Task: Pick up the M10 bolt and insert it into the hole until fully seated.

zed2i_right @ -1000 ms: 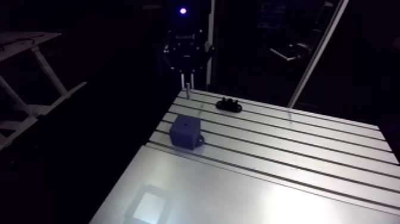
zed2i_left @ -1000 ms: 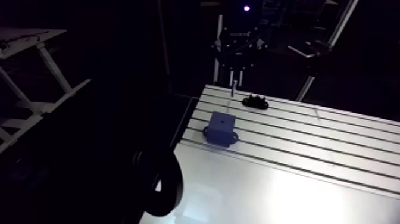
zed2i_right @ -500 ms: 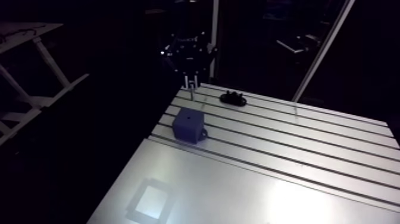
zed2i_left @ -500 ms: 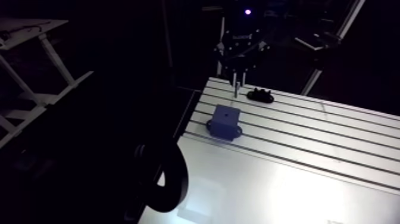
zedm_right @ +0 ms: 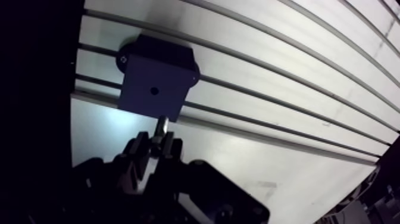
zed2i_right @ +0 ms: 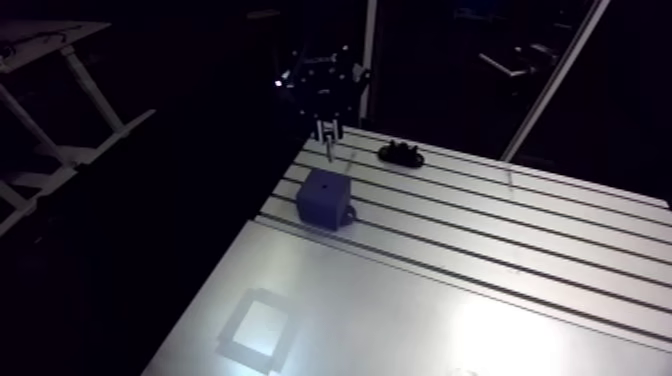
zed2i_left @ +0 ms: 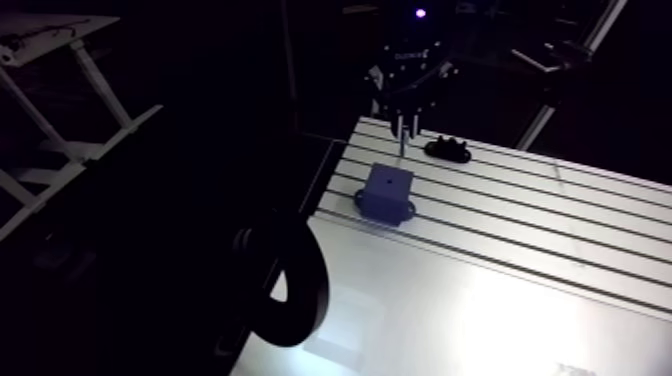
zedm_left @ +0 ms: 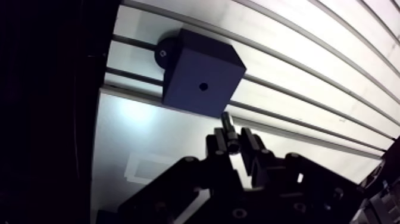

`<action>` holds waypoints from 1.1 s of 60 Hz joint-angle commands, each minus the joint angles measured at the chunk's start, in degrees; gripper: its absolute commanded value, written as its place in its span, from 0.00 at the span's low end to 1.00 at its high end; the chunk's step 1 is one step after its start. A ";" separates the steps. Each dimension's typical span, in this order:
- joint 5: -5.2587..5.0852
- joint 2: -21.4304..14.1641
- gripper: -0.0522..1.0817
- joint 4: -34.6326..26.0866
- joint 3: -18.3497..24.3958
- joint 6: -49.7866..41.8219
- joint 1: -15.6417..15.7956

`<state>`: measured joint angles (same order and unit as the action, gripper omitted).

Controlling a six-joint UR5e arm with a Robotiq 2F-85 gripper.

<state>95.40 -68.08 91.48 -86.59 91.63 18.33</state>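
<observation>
Slotted bench, blue block sitting near its edge. Above the block, jaws pinched tight on the bolt, shank pointing down, clear of the block, just short of its hole.

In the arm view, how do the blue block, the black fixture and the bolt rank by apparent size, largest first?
1. blue block
2. black fixture, though it lies farther from the camera, so its true size is unsure
3. bolt, the thinnest
</observation>
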 commanded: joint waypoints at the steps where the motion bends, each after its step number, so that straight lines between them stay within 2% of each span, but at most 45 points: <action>1: 0.01 0.62 1.00 0.66 0.06 0.09 0.48; 66: -0.08 2.74 1.00 1.81 -0.91 0.00 1.71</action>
<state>95.32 -65.58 93.25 -87.27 91.67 19.95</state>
